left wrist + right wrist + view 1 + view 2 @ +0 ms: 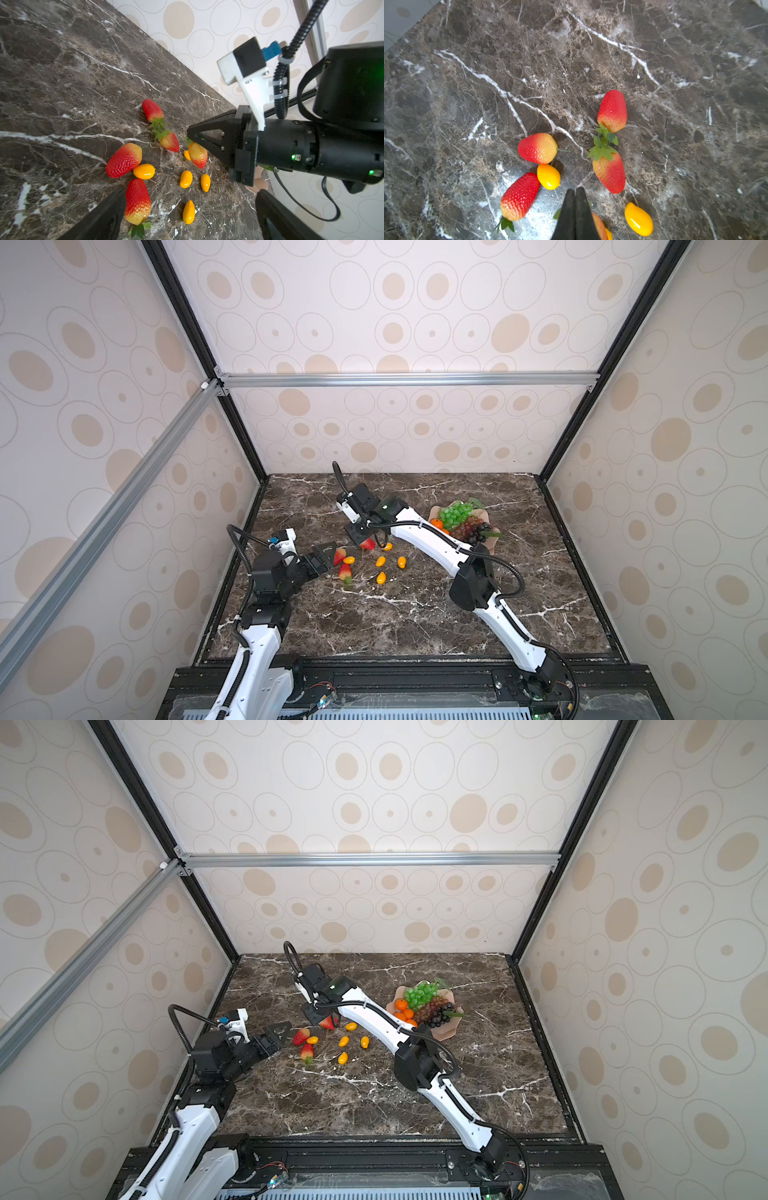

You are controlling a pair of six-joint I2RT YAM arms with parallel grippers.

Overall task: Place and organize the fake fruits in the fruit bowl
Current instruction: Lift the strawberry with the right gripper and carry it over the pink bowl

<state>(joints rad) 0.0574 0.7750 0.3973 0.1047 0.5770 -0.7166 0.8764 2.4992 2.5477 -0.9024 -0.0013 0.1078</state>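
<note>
Dark marbled surface (415,614) carried loose strawberries (537,148) and kumquats (381,578) between both arms. Its right pincer (575,195) was pinched closed on the leaves of one strawberry (197,154), while the left pincer (328,558) gaped wide just beside two others. Well apart, the fruit bowl (452,1032), holding grapes (420,994) and tangerines (401,1004), sat partly behind the right arm (432,537).

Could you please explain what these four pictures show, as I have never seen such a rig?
Two robot arms work at a marble table. Two pictures look down on the whole scene; the other two come from cameras on the arms' wrists. Strawberries and kumquats lie loose on the table; grapes and tangerines sit in the pink bowl. The left end effector is open and empty. The right end effector is shut on a strawberry, seemingly by its leaves.
</note>
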